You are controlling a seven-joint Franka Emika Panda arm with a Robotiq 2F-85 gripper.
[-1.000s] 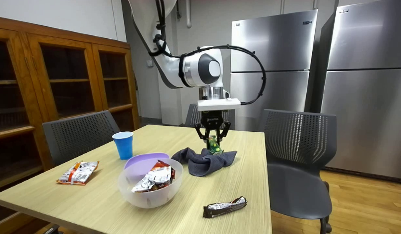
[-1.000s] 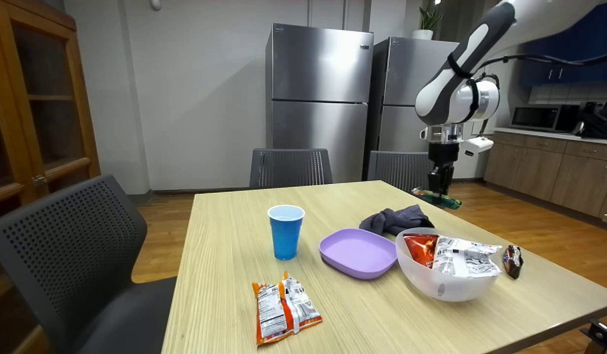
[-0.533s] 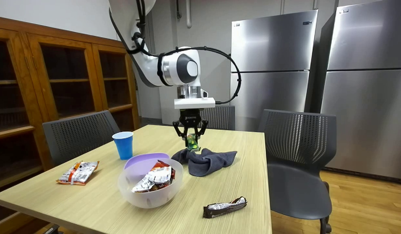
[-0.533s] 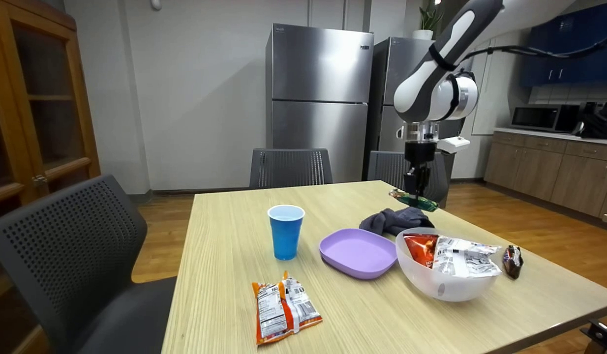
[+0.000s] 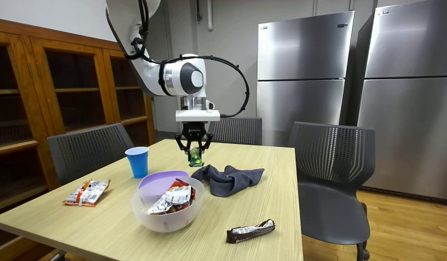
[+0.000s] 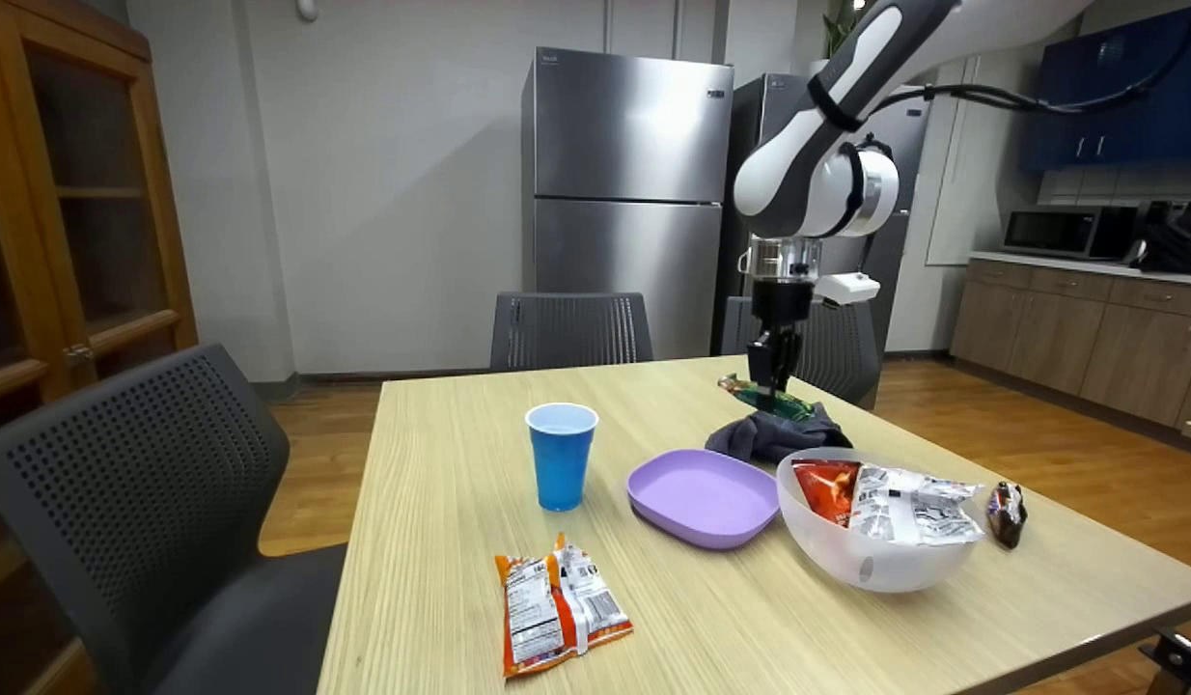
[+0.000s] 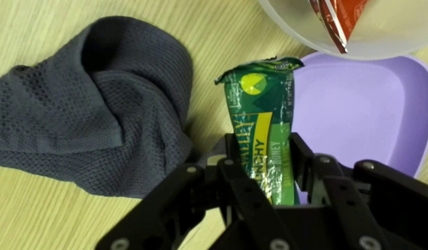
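Apparently I'm at carry step, gripper clenched on oblong green-and-yellow plastic-wrapped bar, aloft over pale wood-grain table well in from its edges, so next move prob. needs firm grip & clearance abv lilac rounded-square plate.

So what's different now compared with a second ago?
The black two-fingered gripper has carried the shiny green-wrapped bar leftward in both exterior views. Nothing was newly grabbed or let go; the bar stays clamped. The crumpled dark grey towel, shallow purple plate, round translucent bowl, tall blue cup, orange-and-silver snack bag and brown-wrapped bar haven't moved.
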